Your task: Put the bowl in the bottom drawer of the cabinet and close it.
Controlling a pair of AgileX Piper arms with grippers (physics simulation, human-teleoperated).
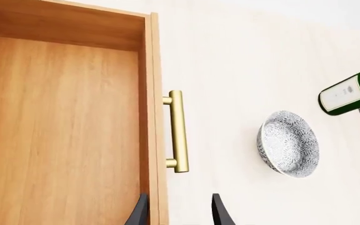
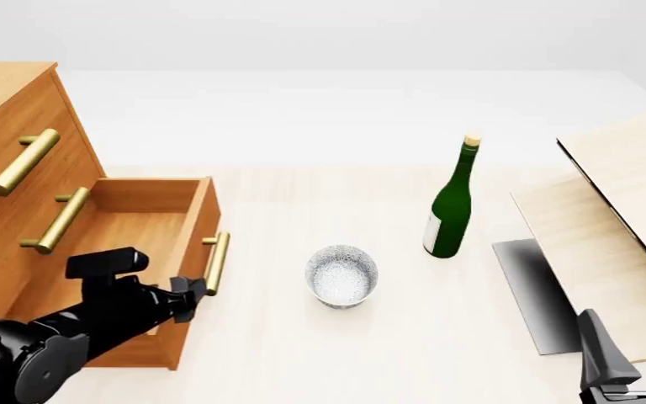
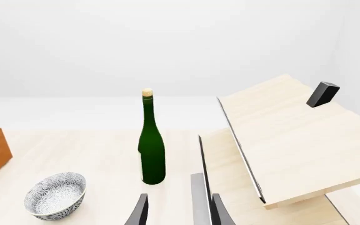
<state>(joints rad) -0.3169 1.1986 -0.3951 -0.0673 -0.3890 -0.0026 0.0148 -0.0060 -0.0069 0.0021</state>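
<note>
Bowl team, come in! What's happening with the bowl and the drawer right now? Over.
Left gripper open at bottom drawer front, right gripper open, both empty. Bowl on table, drawer open. Green bottle nearby, path clear.

At the lower left of the front view, the left arm [image 2: 43, 345] is matte black, built of rounded, bulky segments with a boxy block on top. The right gripper [image 2: 638, 347] at the lower right has dark grey, flat, tapering fingers [image 2: 595, 341].

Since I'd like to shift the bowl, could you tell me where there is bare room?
The open bottom drawer is bare inside. Bare tabletop lies between bowl and green bottle, and in front of both. The right is crowded by pale boards.
</note>
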